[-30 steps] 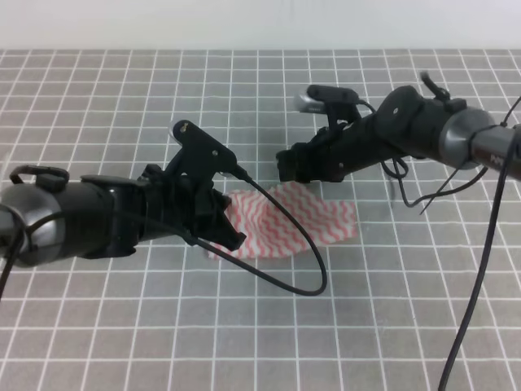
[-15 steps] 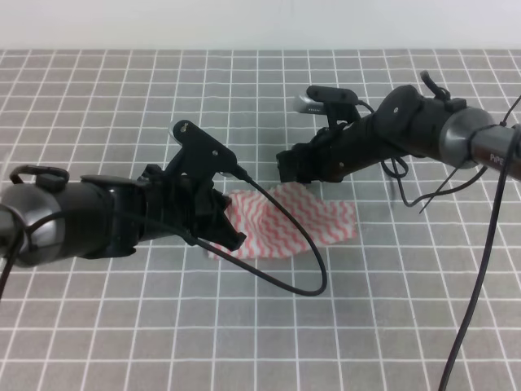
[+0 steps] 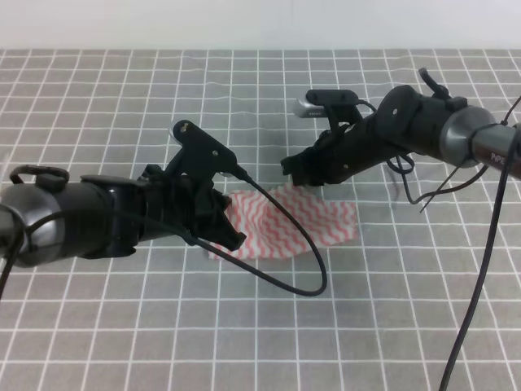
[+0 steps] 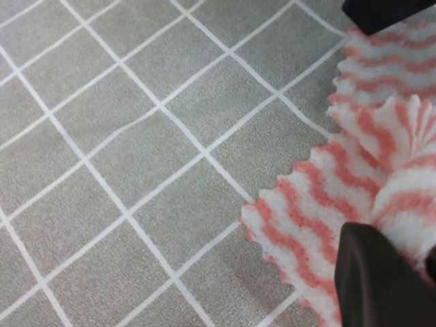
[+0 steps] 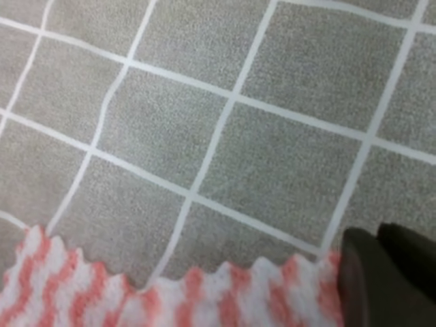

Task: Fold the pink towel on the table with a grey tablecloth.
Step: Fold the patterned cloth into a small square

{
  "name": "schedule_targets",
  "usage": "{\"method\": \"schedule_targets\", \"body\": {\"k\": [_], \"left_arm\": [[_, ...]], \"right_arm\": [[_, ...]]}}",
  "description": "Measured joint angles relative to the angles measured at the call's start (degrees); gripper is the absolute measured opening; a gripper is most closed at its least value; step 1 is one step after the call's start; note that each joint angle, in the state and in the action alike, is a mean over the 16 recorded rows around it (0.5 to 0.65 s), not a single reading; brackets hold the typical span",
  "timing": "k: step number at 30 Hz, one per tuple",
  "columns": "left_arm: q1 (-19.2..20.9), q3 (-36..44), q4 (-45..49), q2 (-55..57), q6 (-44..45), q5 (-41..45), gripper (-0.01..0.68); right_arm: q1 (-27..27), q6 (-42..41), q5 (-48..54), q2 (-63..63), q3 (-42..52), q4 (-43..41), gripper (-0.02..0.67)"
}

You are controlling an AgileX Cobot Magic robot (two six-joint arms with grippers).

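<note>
Right fingers (image 3: pixel 303 169) at far edge of pink towel (image 3: pixel 313 218).

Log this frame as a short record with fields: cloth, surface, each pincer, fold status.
cloth: pink towel, zigzag striped, scalloped edge, lying mostly flat with its left end bunched up
surface: table with a grey tablecloth, white grid lines
left pincer: left pincer low at the towel's left end; a raised pleat sits beside its finger in the wrist view; grip not confirmed
right pincer: right pincer at the towel's far edge; open or shut unclear
fold status: not yet folded
</note>
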Motion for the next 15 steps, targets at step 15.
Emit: {"method": "schedule_targets", "body": {"k": [15], "left_arm": [[0.0,0.0,-0.1,0.0,0.1,0.1,-0.002]], "right_arm": [[0.0,0.3,0.5,-1.5,0.0,-1.8,-0.014]]}}
